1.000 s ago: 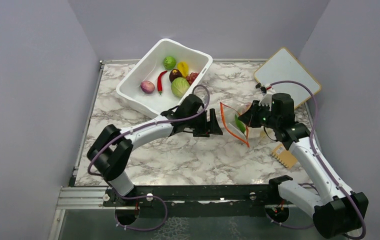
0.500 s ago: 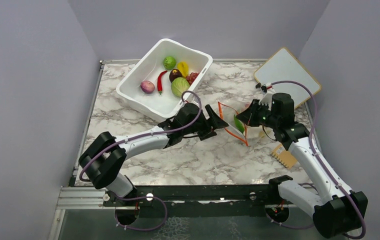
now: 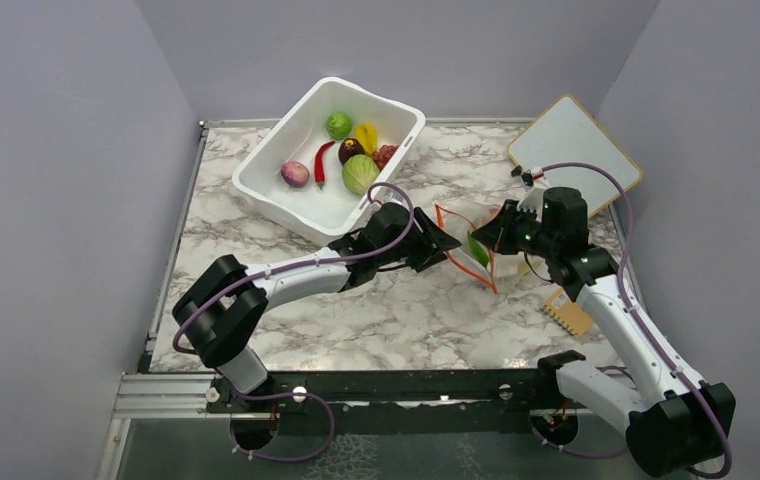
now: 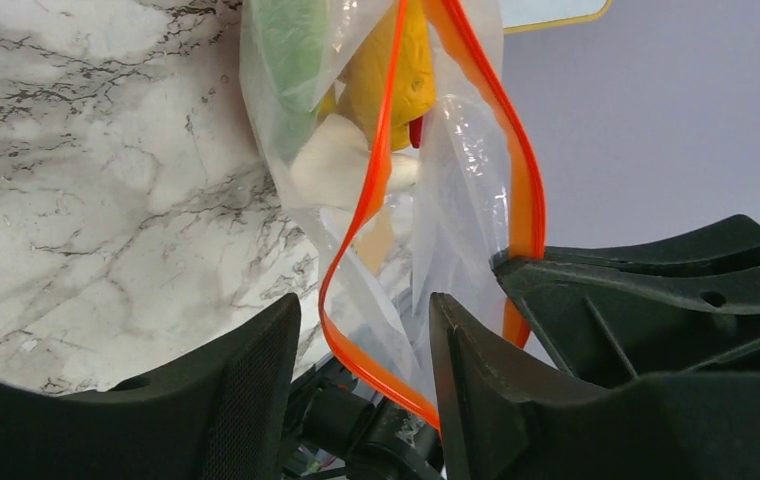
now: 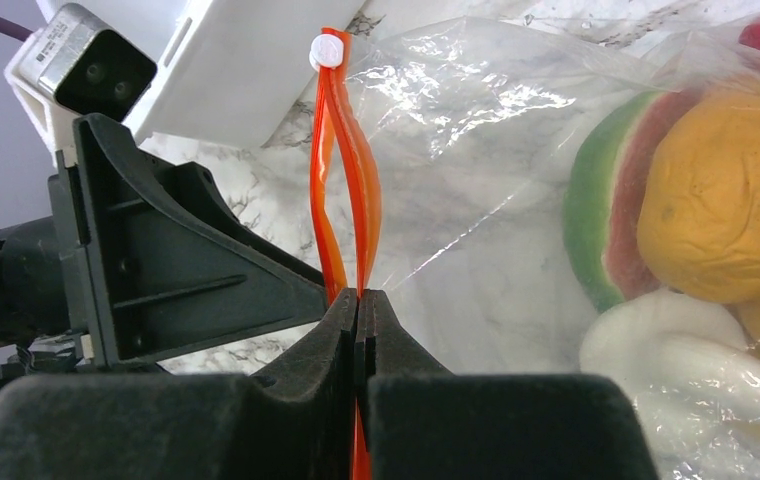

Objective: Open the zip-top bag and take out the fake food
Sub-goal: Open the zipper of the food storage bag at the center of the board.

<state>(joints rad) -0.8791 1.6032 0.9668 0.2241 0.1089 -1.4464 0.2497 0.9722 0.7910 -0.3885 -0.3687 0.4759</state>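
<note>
The right claw point(image 5: 356, 305) pinches the orange zip strip of the zip-top bag point(image 5: 476, 140) over the marble surface point(image 3: 376, 310) (fake food point(image 5: 721, 200) inside), while the left claw point(image 4: 361, 330) stands open around one lip.

walls point(image 3: 56, 200): plain lilac-grey, three sides | tabletop point(image 3: 376, 320): white marble with grey veins | light: even, soft

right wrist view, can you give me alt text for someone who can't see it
The black right gripper is shut on the orange-red zip strip of a clear floppy plastic zip-top bag, the strip rising up from its fingertips. Through the plastic on the right show toy fruits: a green-rimmed pink watermelon slice and a round orange piece.
</note>
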